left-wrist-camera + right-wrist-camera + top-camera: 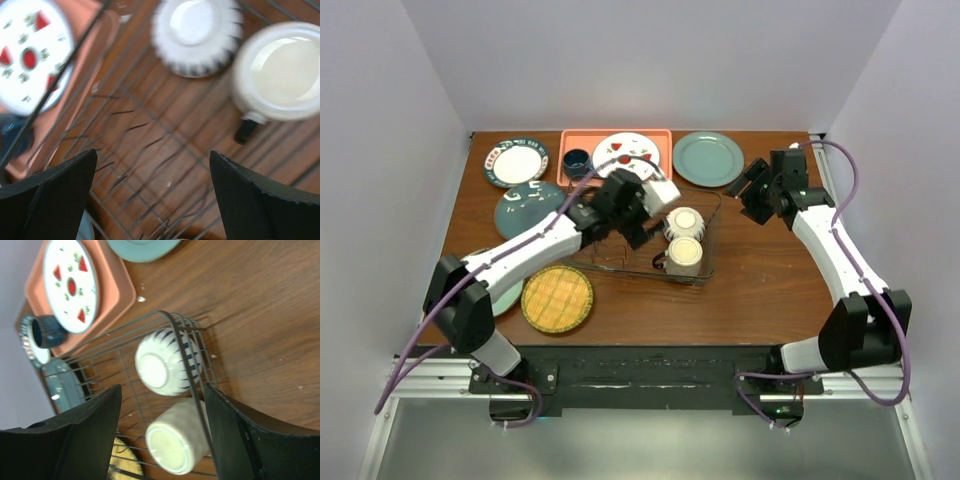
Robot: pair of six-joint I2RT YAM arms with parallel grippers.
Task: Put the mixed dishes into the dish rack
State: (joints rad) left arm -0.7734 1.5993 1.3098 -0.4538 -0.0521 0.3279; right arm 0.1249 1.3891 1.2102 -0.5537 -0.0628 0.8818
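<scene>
- The left hand is wide apart, empty, over the rack;
- the yellow plate and teal plate lie to its left; the right hand, apart too, is farther

The rack's left half is bare tines, open from above. The left arm crosses its left end, and the left gripper hangs over the middle with its jaws wide. A ribbed bowl and a cream mug fill the right end side by side. The tray lies just beyond the far side. A teal plate and a yellow plate lie on the table to the left. To the right there is bare table, below the parted right gripper.
</scene>
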